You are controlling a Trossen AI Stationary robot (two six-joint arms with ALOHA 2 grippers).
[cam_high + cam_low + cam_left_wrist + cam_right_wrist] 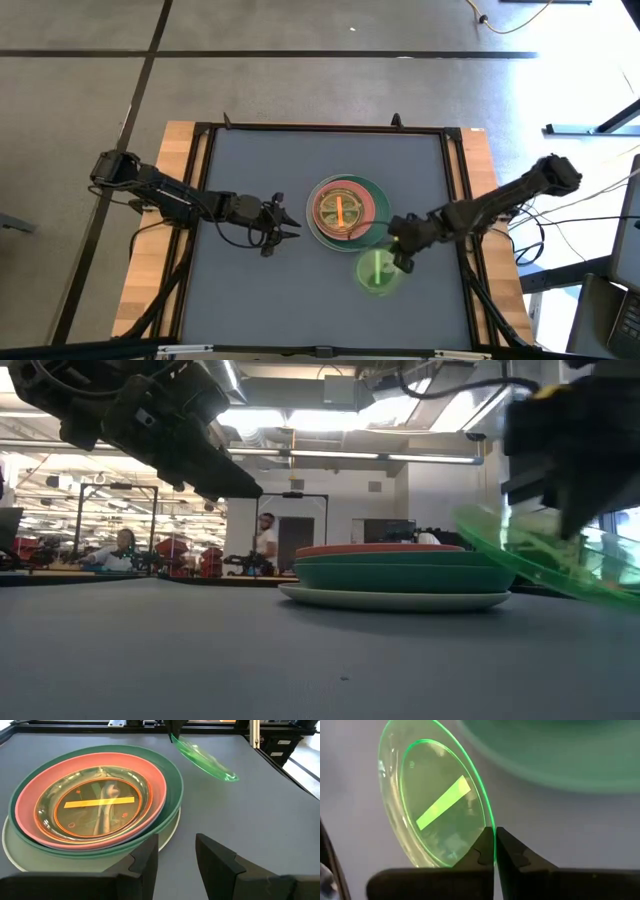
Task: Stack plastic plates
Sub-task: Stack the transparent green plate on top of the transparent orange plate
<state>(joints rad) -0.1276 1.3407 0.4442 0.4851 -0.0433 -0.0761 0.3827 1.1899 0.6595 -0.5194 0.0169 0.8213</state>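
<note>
A stack of plates (pixel 345 210) stands mid-table: cream-white plate lowest, then green, pink, and small translucent orange ones on top (pixel 97 805). A small lime green translucent plate (pixel 378 271) is near the stack's near-right side, in my right gripper (pixel 495 850), which is shut on its rim. In the low view the lime plate (pixel 545 560) is tilted and off the table. My left gripper (pixel 285 222) hovers open just left of the stack (pixel 175 855), touching nothing. My right gripper pinches the lime plate's rim (pixel 492 827) between its two fingers, only at their free ends, at the plate's right edge. The fingers come from the table's right, slanting down. The plate is lifted clear of the table and tilted, its free side lower.
The grey table mat (pixel 250 290) has bare room left and near of the stack. Black frame rails (pixel 200 180) and wooden edges border the table. People and workbenches show in the room beyond (pixel 265 540).
</note>
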